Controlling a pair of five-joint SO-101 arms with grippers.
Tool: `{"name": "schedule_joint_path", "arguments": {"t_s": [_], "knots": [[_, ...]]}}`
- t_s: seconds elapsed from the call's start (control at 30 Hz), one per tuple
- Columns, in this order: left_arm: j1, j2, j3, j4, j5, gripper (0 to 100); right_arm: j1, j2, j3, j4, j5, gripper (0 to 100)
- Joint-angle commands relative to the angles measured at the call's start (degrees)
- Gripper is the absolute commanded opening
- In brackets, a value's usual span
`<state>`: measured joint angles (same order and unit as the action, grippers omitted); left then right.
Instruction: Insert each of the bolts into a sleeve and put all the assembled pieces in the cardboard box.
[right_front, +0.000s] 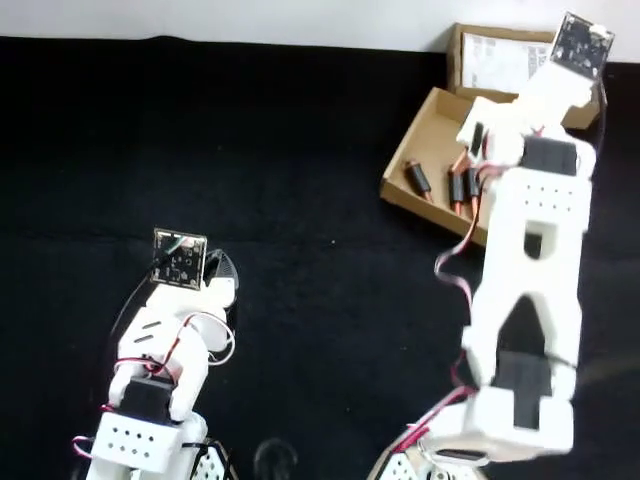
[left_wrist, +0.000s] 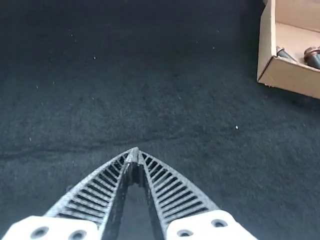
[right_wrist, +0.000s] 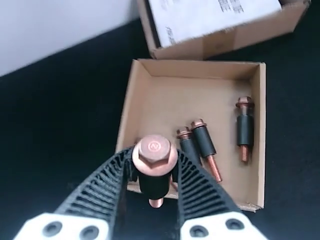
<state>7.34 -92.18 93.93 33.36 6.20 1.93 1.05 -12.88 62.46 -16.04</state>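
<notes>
Here the right hand (right_wrist: 152, 172) grips a copper bolt (right_wrist: 154, 151) that sits in a black sleeve (right_wrist: 151, 186), holding it over one edge of the open box (right_wrist: 200, 97). Four more assembled pieces (right_wrist: 204, 141) lie on the floor of the box, two side by side and one apart near each side wall. The left hand (left_wrist: 134, 152) is clenched, its tips together with nothing between them, low over the black table (left_wrist: 125, 75) and well apart from the box.
</notes>
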Motion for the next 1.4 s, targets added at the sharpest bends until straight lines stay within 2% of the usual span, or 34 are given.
{"name": "schedule_joint_path", "arguments": {"t_s": [0.0,0.1,0.23,0.53,0.77,0.97,1.03,1.1,1.2,1.37], "knots": [[-0.57,-0.48,3.38,-7.47,-0.09,1,2.07,8.40,-13.49,3.47,0.09,0.8],[-0.48,-0.40,3.65,-10.11,-0.09,1,2.95,16.57,-22.20,8.04,1.23,0.8],[-0.48,-0.40,3.65,-9.76,-0.09,1,5.05,26.59,-32.84,11.74,1.49,0.8],[-0.48,-0.40,3.65,-3.69,-0.09,1,8.31,46.81,-50.07,11.82,1.58,0.8],[-0.48,0.04,3.65,-3.60,-0.09,1,7.25,57.10,-57.45,10.51,1.58,0.8],[-0.57,0.04,3.65,-2.73,0.00,1,6.81,59.38,-63.25,10.42,1.67,1.3],[-0.48,0.04,3.65,-2.64,0.00,1,6.02,58.95,-65.01,11.12,3.87,4.8],[-0.48,0.04,3.65,-2.29,0.00,1,5.05,58.95,-67.47,14.64,8.88,13.5],[-0.40,0.04,3.65,-1.93,-0.09,1,3.74,58.95,-73.36,20.88,9.67,24.5],[-0.40,0.13,3.65,-1.93,-0.09,1,3.12,58.59,-89.19,30.37,9.93,25.9]]}}
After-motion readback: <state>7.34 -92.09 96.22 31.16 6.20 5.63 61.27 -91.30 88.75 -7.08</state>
